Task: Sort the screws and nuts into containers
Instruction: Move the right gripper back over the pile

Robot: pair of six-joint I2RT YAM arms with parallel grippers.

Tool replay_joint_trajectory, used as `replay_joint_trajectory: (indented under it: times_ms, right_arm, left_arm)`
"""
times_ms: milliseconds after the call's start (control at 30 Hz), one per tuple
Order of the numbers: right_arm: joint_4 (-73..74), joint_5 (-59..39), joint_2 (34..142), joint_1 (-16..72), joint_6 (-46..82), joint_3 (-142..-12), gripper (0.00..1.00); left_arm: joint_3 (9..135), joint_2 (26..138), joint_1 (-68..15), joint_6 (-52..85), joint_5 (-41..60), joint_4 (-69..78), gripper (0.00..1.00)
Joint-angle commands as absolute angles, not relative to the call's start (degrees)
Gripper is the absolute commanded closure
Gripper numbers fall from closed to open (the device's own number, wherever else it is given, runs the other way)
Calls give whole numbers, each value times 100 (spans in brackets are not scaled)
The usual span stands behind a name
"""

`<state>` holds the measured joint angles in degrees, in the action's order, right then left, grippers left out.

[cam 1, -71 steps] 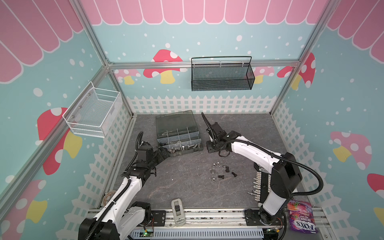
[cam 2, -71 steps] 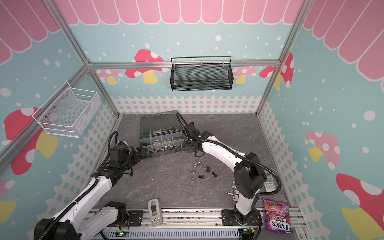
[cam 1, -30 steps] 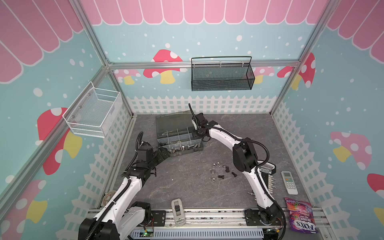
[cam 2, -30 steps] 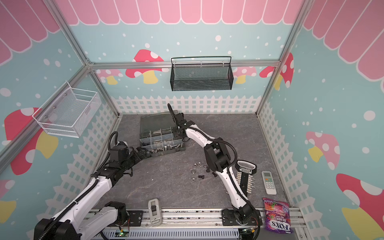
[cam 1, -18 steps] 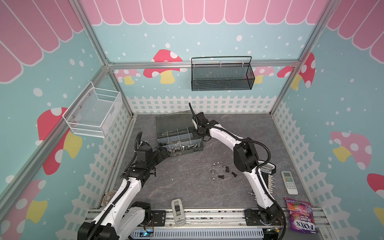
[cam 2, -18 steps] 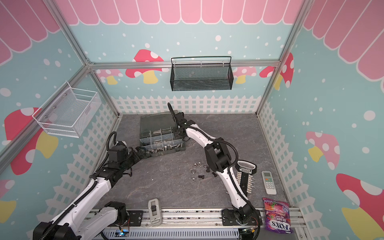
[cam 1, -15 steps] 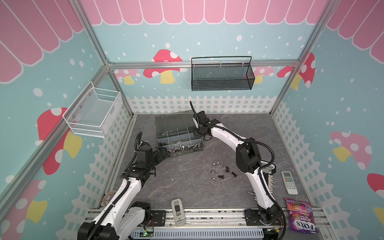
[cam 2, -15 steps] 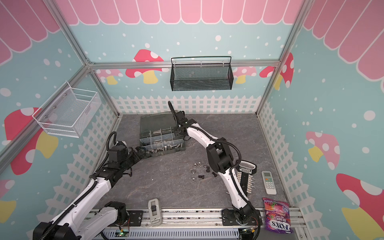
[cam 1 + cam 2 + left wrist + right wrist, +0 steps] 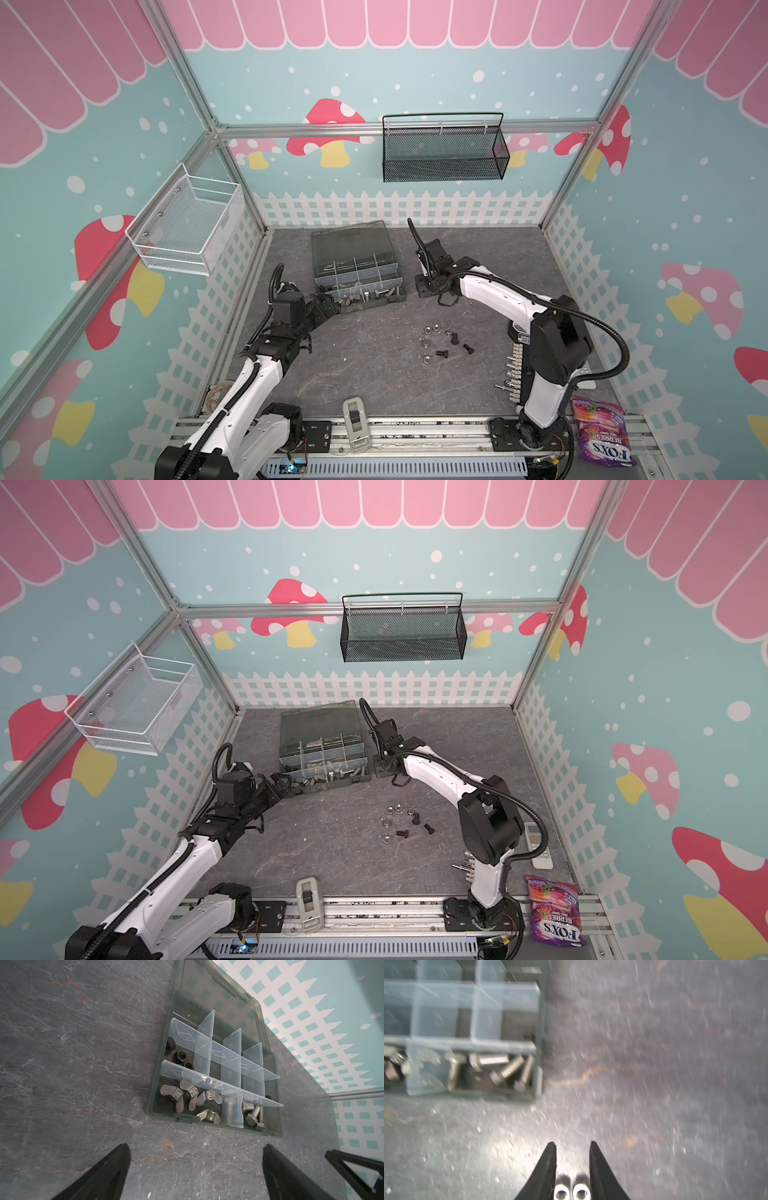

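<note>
I'm hovering my left gripper spread wide beside the organizer box, my right gripper slightly parted, empty.

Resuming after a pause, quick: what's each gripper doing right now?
Left gripper: wide open, holding nothing.
Right gripper: open only a little, nothing between its tips.

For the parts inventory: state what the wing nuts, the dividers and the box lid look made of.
Wing nuts: bright metal, likely plated steel; silver glints, stamped marks. Dividers: frosted translucent plastic; dim shapes show through. Lid: smoky clear plastic, probably; the fence pattern shows through.
</note>
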<state>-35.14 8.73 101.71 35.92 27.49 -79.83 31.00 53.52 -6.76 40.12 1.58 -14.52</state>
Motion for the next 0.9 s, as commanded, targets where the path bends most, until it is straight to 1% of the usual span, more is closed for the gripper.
replay_joint_trajectory:
  times_ms: [0,167,300,500,867]
  right_arm:
    - [-3831,1116,9630,3571,3221,-7363,70]
    - [-4040,985,9006,3539,3624,-6436,68]
    - [-4065,766,8786,3540,3831,-5986,66]
    - [-4056,616,8739,3533,4032,-5554,63]
    - [-3936,456,8758,3529,4098,-5237,61]
  left_arm:
    - [3050,5375,-626,4060,138,-1426,0]
    - [3042,5431,-627,4087,191,-1348,0]
    - [3039,5436,-630,4101,219,-1330,0]
    - [3020,5415,-632,4116,237,-1327,0]
    - [3023,5475,-628,4120,244,-1301,0]
